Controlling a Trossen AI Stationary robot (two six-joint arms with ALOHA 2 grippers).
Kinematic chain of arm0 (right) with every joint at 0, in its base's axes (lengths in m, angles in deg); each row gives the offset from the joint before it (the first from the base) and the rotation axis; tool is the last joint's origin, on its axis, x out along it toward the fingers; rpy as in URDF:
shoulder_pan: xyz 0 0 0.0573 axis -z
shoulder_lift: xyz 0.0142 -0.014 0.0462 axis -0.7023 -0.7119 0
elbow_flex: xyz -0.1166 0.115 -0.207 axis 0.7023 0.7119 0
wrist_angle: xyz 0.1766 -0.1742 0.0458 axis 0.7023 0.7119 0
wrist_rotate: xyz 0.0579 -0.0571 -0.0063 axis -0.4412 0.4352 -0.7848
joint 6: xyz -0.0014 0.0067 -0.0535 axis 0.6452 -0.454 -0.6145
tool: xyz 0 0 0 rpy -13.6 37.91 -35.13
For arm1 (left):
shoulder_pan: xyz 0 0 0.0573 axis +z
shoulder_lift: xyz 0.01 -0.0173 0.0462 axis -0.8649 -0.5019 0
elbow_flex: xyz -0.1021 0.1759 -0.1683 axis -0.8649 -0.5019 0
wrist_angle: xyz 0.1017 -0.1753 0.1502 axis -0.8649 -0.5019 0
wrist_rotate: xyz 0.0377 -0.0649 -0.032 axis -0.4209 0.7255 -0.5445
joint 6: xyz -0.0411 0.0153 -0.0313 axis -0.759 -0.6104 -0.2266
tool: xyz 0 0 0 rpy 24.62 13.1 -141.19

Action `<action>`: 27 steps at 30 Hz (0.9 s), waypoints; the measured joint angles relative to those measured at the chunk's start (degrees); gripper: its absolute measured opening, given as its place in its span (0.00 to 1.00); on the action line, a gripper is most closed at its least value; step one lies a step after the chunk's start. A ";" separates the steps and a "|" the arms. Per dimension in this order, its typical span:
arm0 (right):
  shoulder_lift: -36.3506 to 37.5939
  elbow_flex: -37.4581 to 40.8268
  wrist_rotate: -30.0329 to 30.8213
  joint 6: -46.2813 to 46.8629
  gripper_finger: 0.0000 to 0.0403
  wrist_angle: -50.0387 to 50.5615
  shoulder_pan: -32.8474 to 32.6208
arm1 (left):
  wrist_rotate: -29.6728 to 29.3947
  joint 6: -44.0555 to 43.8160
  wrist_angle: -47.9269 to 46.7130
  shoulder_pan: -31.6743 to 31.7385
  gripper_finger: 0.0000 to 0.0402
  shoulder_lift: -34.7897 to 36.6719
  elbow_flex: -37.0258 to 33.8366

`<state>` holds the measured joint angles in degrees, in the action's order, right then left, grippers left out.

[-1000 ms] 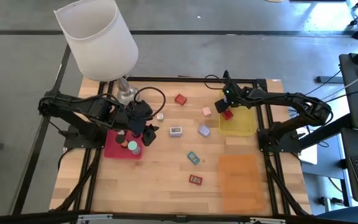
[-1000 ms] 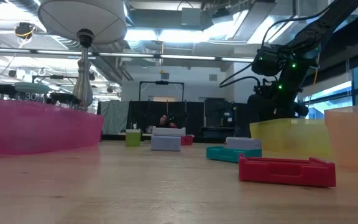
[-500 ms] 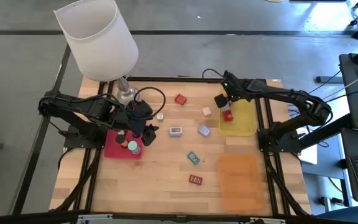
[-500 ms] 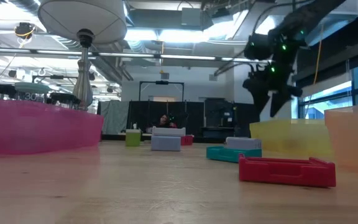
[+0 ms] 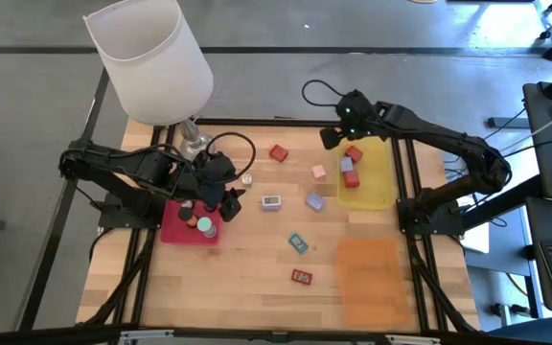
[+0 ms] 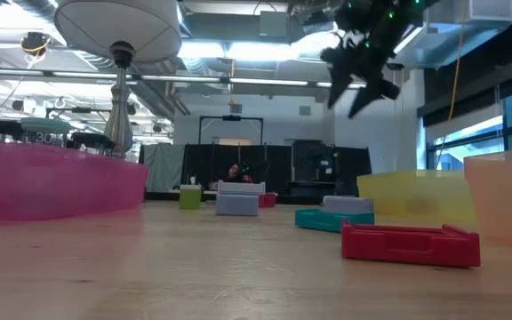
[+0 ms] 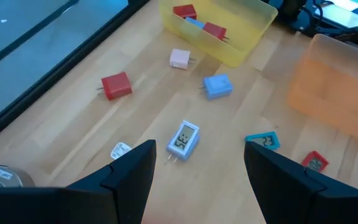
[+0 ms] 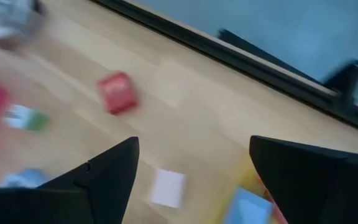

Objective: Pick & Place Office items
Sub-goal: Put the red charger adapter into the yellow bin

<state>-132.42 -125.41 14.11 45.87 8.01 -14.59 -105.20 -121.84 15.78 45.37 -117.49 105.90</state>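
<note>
Office items, small, scattered on the desk [image 5: 257, 287].
- Red block [image 5: 278, 152]: lying far side, alone.
- Pink block [image 5: 319, 172]: beside the yellow bin [image 5: 379, 196].
- Lavender block [image 5: 314, 201]: near centre.
- White rectangle [image 5: 272, 201]: flat, near centre.
- Teal rectangle [image 5: 298, 242]: flat.
- Red rectangle [image 5: 301, 277]: flat, nearest the front edge.
- Two red blocks [image 5: 353, 153] and a blue one inside the yellow bin.
- Black and teal round pieces [image 5: 204, 226] in the pink tray [image 5: 173, 230].
</note>
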 joint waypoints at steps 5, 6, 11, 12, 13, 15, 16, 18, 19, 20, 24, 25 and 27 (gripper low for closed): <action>-0.13 -0.70 -0.06 -0.94 0.76 -5.75 -4.61 | -2.10 2.69 0.02 0.00 0.60 0.00 0.00; -0.31 -0.50 -0.04 -1.27 0.76 -7.26 -5.45 | -2.65 3.33 0.00 0.00 0.60 0.00 0.00; -3.60 -0.11 -0.07 0.30 0.76 -14.83 -8.33 | -2.71 3.57 1.32 0.00 0.60 0.00 0.00; -4.65 -0.11 -0.06 0.68 0.76 -17.02 -8.81 | -2.71 3.56 1.99 0.00 0.60 0.00 0.00; -5.87 -0.11 -0.13 1.16 0.76 -19.11 -9.16 | -2.65 3.57 2.60 0.00 0.60 0.00 0.00; -8.79 -0.11 -1.42 1.45 0.77 -22.39 -9.69 | -2.64 3.56 3.32 0.00 0.60 0.00 0.00; -10.33 -0.11 -2.56 1.46 0.77 -23.95 -9.82 | -2.64 3.56 3.26 0.00 0.60 0.00 0.00; -13.32 -0.11 -4.50 1.86 0.80 -25.91 -9.99 | -2.62 3.54 3.26 0.00 0.60 0.00 0.00; -14.79 -0.11 -5.17 2.25 0.81 -26.66 -9.99 | -2.60 3.54 3.26 0.00 0.60 0.00 0.00; -16.19 -0.11 -5.50 2.84 0.83 -26.97 -9.97 | -2.60 3.52 3.26 0.00 0.60 0.00 0.00; -21.22 -0.09 -4.91 4.25 0.90 -27.23 -9.45 | -2.64 3.48 3.24 0.00 0.60 0.00 0.00; -22.23 -0.09 -4.26 4.25 0.92 -27.49 -9.29 | -2.65 3.47 3.26 0.00 0.60 0.00 0.00; -24.31 -0.09 -2.93 2.88 0.95 -28.54 -9.01 | -2.68 3.45 3.24 0.00 0.60 0.00 0.00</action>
<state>-156.72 -125.50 11.19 48.75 -20.53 -23.60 -107.88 -118.38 19.01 45.37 -117.49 105.90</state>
